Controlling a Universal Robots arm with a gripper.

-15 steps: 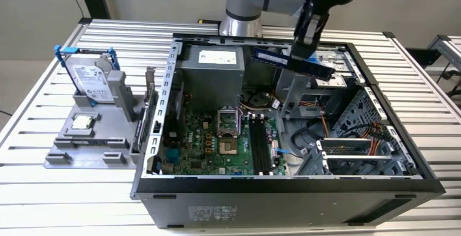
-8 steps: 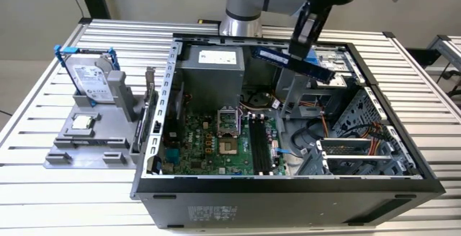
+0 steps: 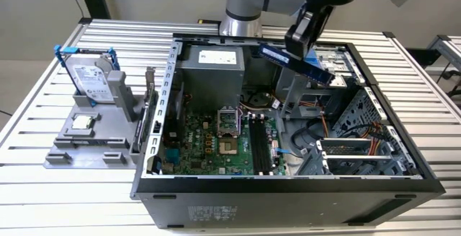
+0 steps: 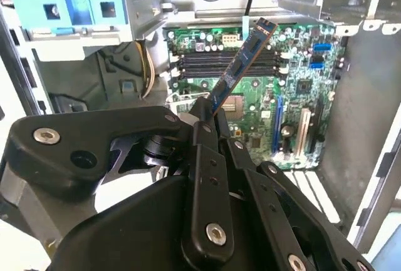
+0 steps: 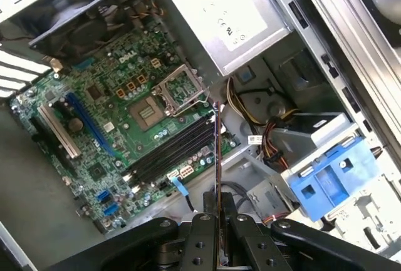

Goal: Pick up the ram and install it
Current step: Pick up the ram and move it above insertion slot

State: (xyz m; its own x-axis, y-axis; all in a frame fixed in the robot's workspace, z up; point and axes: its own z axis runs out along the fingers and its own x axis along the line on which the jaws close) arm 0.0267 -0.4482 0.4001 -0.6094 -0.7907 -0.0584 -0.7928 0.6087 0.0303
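The claw (image 3: pixel 306 35) is clamped on the ram (image 3: pixel 297 63), gripping the stick near its middle so that both ends jut out free. In the exterior view the ram hangs tilted in the air over the far part of the open computer case (image 3: pixel 288 193), touching nothing but the fingers. The case lies on its side on the slatted bench (image 3: pixel 43 193), covering the middle and the exterior view's right of it. Inside, the green motherboard (image 3: pixel 205 147) lies flat, with black memory slots (image 3: pixel 260 144) running beside the processor socket (image 3: pixel 226 121); the ram is above these slots and well apart from them. In the second wrist view the stick rises from between the black fingers (image 4: pixel 203 158), slanting across the slots below. In the first wrist view it shows edge-on as a thin dark line. A grey power supply (image 3: pixel 209 71) sits at the case's far side. Near the bench's edge at the exterior view's left, a grey fixture (image 3: pixel 86 152) holds a hard drive (image 3: pixel 90 82) upright in a blue frame and a small square processor chip (image 3: pixel 83 121) lying flat.
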